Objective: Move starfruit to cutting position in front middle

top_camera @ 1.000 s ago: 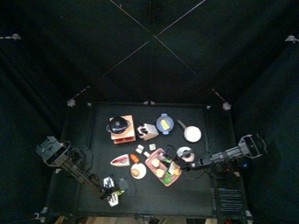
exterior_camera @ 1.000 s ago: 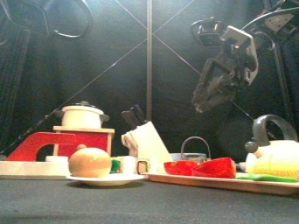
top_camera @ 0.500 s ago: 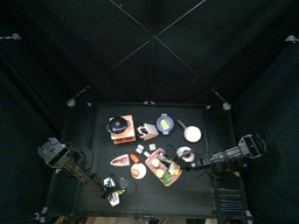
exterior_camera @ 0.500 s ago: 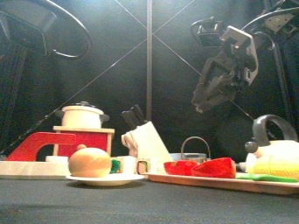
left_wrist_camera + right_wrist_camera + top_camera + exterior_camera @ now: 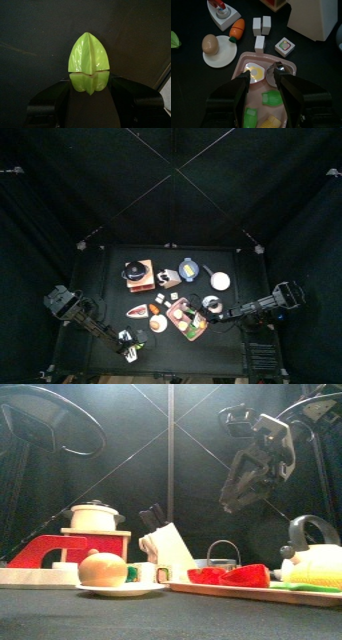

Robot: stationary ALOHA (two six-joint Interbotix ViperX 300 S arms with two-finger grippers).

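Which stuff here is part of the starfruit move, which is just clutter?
Job:
- starfruit, between the left gripper's fingers

Lying about:
- egg on a white plate
- carrot
- tray of food pieces
- kettle
- pot
- right gripper, raised above the table

The starfruit point(image 5: 89, 62) has its base tucked behind the left gripper point(image 5: 91, 102); from above it's too small to make out.

You're working in a dim, curtained pen: the top view is dark and grainy, the front view soft, and glare shines on the starfruit point(image 5: 89, 62) against murky tabletop point(image 5: 40, 30).
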